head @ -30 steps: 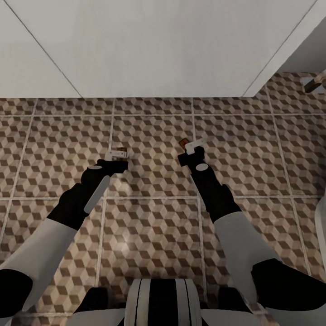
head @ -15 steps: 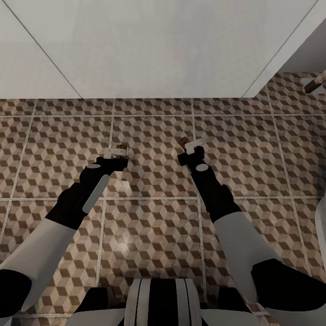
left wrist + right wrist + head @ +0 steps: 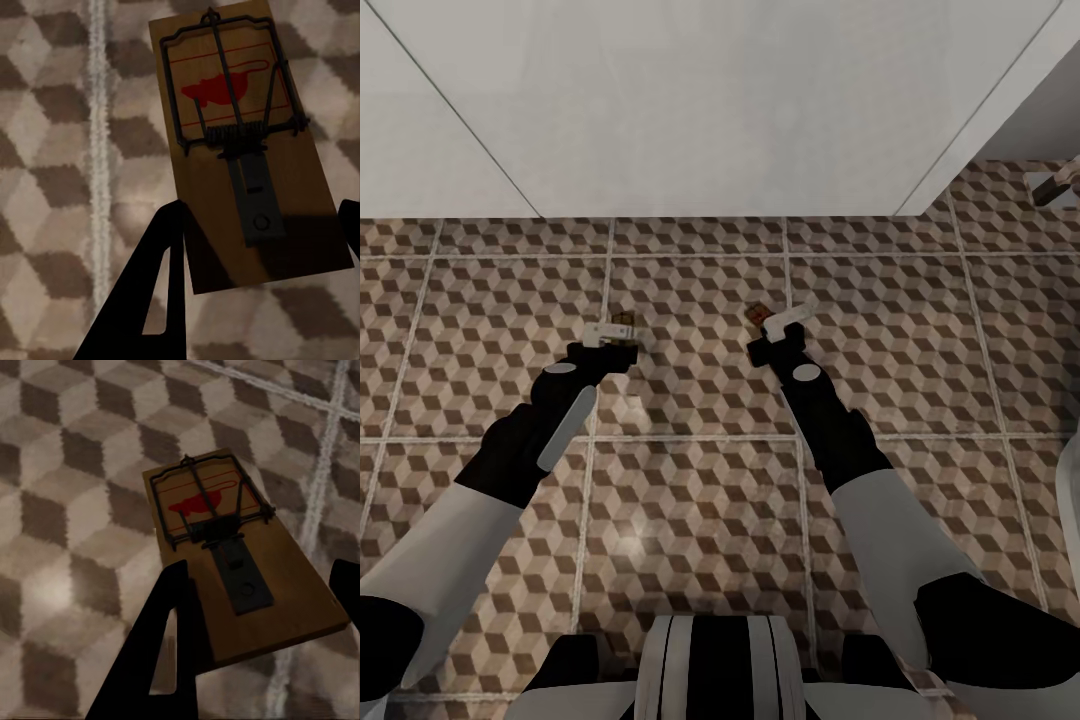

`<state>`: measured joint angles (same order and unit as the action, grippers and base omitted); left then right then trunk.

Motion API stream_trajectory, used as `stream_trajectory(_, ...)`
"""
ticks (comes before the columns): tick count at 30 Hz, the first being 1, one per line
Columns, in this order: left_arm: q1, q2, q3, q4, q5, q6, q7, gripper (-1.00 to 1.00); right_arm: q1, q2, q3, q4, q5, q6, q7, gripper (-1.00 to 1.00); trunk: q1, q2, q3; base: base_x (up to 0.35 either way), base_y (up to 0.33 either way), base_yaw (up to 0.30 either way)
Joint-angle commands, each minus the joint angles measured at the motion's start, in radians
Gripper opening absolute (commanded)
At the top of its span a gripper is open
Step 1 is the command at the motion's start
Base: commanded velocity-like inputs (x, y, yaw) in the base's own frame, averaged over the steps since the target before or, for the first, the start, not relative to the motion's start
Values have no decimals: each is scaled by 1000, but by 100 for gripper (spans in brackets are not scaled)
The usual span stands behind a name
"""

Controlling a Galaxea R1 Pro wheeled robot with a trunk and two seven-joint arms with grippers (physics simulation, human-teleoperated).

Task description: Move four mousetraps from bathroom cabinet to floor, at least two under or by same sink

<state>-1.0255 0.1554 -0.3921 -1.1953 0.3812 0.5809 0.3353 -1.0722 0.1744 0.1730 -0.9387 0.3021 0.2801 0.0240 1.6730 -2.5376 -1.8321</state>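
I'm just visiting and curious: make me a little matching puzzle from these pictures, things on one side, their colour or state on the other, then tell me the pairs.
Things:
1. mousetrap board
2. mouse mark on the trap
3. bathroom floor
4. left end effector

Descriptions:
a. red
b. brown, beige and white cube pattern
c. tan wood
d. holding a mousetrap above the tiles

Pairs: 1-c, 2-a, 3-b, 4-d

The bathroom floor [image 3: 700, 480] of cube-patterned tiles meets a white block [image 3: 720, 100] at its far edge.
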Motion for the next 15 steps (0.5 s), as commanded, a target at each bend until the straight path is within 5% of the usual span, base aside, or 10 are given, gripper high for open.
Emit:
stream_trajectory(1,-1,2,-4,0,8,2,13,-100,0,0,0,-2,11,6,18,-100,0,0,-1,0,0,0)
stream_trajectory(15,1,3,-4,1,8,2,11,-100,0,0,0,15,12,-22,49,-100,0,0,-1,107,0,0)
